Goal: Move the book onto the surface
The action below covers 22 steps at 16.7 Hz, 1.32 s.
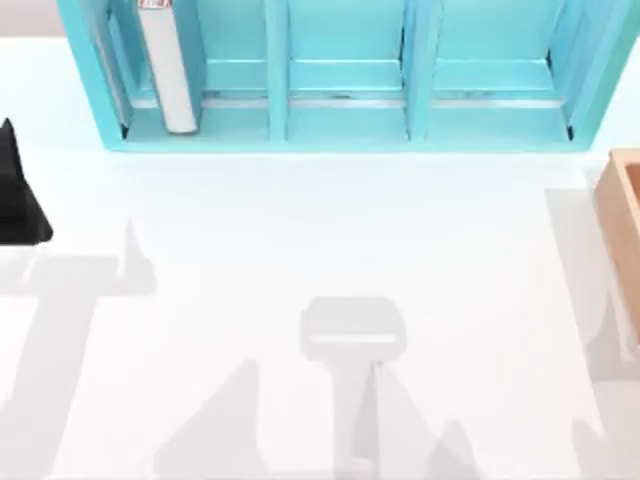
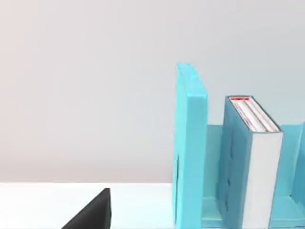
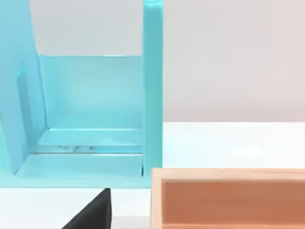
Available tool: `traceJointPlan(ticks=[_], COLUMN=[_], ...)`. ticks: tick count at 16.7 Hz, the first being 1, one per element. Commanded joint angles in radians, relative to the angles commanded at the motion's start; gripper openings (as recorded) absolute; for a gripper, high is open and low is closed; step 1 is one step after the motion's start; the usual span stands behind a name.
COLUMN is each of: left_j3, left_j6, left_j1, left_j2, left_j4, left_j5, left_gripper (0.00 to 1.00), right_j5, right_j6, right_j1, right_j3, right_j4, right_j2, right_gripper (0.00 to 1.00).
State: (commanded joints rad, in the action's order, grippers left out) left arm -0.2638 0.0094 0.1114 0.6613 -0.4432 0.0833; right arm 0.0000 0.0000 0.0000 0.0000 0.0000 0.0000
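Left hand [image 1: 20, 205] sits at the left edge of the table [image 1: 330, 230], dark and partly cut off, well apart from the shelf unit [image 1: 345, 95]; can't tell whether it's open or closed. Book [image 1: 165, 65] stands upright in the leftmost compartment of the turquoise shelf unit, whitish page edges facing out, red mark at its top end, close to the compartment's left wall. In the left wrist view the book [image 2: 255, 167] stands upright just inside the shelf's side wall. White table in front of the shelf is bare apart from shadows. Tan wooden box [image 1: 622, 225] sits at the right edge.
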Motion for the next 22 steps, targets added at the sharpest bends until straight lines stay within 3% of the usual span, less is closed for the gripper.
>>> traceJointPlan(ticks=[8, 13, 17, 22], left_j3=[-0.278, -0.415, -0.475, -0.481], left_j6=[0.0, -0.009, -0.015, -0.016], left_j1=[0.119, 0.181, 0.209, 0.212], left_j2=[0.865, 1.282, 1.44, 1.456], left_j4=[-0.486, -0.723, -0.823, -0.833], left_j5=[0.107, 0.152, 0.168, 0.169], left_gripper=[1.0, 1.0, 1.0, 1.0], right_j5=[0.0, 0.0, 0.0, 0.0], right_j6=[0.0, 0.0, 0.0, 0.0], right_j1=[0.0, 0.0, 0.0, 0.0], right_j3=[0.0, 0.0, 0.0, 0.0], right_j4=[0.0, 0.0, 0.0, 0.0], right_j2=[0.0, 0.0, 0.0, 0.0], right_gripper=[1.0, 1.0, 1.0, 1.0])
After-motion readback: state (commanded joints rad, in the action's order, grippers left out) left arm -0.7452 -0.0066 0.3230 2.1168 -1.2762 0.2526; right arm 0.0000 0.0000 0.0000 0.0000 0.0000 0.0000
